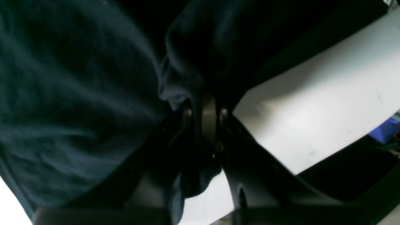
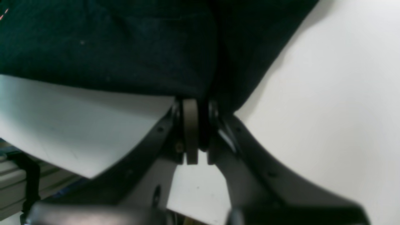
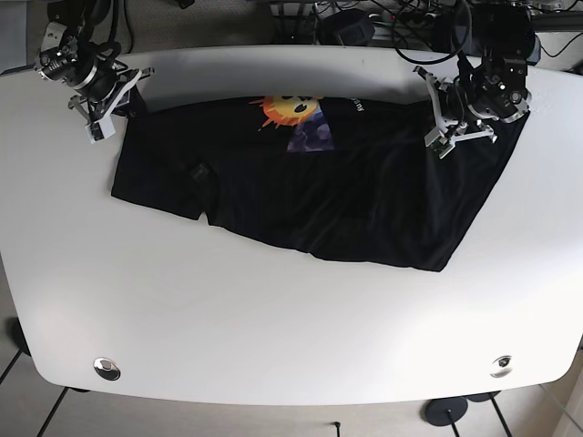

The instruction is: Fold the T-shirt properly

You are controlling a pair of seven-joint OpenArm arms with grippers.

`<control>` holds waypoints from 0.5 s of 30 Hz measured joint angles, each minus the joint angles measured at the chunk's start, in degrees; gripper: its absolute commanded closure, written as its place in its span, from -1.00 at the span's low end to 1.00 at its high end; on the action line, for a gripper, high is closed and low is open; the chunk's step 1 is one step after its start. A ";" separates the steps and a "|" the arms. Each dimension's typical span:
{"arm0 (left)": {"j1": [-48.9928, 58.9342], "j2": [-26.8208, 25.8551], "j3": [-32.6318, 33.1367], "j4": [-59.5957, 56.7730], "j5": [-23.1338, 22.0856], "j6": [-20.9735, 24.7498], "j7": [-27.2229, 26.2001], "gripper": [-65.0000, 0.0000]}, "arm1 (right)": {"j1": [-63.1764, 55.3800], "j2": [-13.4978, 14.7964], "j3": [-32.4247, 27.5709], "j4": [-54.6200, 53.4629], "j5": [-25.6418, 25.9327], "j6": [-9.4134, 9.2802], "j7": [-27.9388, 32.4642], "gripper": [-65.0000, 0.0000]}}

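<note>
The black T-shirt (image 3: 301, 187) lies spread near the worktop's (image 3: 273, 337) far edge. Each gripper, left (image 1: 204, 117) and right (image 2: 195, 125), pinches a far corner (jaws closed on cloth). Next, I think, pull both corners toward the near edge.

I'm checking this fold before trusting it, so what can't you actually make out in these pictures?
- T-shirt print: base view, partly folded under, small lettering unreadable.
- Left gripper pinch: left wrist view, dark and blurred; which shirt part is held is unclear.
- Right gripper: right wrist view, shirt cut off at the top edge.
</note>
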State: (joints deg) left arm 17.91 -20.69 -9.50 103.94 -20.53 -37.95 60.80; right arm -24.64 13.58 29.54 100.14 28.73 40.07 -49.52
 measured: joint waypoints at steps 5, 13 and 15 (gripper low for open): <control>0.48 0.17 -0.22 1.79 0.11 0.20 0.66 0.03 | -1.22 -0.42 0.04 3.56 -0.31 -0.11 -0.02 -0.16; 4.24 0.02 -7.23 9.11 -6.32 -2.16 0.46 0.29 | -1.22 -2.32 2.32 11.56 0.00 -0.04 -0.02 -0.64; 4.17 -0.13 -12.76 9.09 -6.95 -1.99 1.27 0.30 | 1.20 -2.29 2.36 11.30 -0.96 -0.13 -0.68 -0.64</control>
State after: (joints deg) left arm 22.09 -20.82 -22.26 113.03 -27.49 -39.94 62.06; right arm -23.44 11.29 31.90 111.44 27.77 39.94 -50.19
